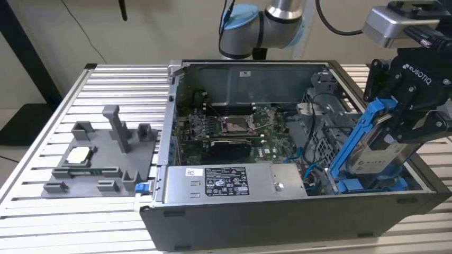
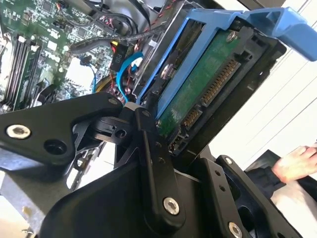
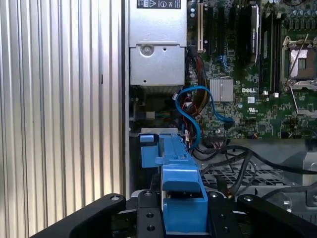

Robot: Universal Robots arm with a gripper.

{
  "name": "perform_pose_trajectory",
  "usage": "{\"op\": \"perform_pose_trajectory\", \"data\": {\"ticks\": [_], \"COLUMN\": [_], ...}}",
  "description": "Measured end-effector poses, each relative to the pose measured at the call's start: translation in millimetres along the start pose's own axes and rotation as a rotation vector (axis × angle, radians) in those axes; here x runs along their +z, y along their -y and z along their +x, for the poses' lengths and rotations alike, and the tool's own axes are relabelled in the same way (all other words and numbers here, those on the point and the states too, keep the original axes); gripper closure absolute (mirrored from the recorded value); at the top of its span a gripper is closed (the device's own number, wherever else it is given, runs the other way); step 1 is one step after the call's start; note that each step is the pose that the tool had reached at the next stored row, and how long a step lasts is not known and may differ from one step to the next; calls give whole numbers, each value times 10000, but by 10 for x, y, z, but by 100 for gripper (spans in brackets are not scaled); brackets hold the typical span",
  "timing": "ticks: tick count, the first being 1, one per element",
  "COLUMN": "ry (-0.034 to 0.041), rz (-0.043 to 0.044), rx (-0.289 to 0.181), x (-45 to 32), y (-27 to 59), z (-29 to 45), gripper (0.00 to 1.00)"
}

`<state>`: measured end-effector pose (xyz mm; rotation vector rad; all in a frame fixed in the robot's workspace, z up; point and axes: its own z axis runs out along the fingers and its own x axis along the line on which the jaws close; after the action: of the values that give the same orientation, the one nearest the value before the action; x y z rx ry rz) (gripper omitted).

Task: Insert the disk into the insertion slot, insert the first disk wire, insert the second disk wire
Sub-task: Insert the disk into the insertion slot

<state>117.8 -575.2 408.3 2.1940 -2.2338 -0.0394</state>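
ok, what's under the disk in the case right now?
The disk, upright and clamped in the gripper, has its lower end inside the computer case. Beneath it blue plastic parts show; anything lower is hidden by the disk and the case wall.

The arm is angling downward, wrist pointing straight down; the gripper is clamping both fingers on the disk, holding it upright.
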Motion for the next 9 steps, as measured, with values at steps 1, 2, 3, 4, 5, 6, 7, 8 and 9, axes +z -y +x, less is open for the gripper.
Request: {"op": "perform_pose_trajectory", "data": {"ticks": [1, 2, 3, 4, 5, 6, 7, 8, 9], "ry": [-1, 3, 11, 9, 24, 40, 28, 11, 11], "rz": [1, 1, 1, -1, -1, -8, -27, -57, -64], "rx": [0, -1, -3, -1, -1, 1, 1, -1, 0], "x": [9, 18, 26, 27, 32, 43, 38, 27, 27], "y": [1, 4, 9, 12, 17, 19, 20, 21, 21], "z": [-2, -3, -2, -2, -3, 1, 0, -2, -2], "gripper": [67, 67, 67, 67, 67, 67, 67, 67, 67]}}
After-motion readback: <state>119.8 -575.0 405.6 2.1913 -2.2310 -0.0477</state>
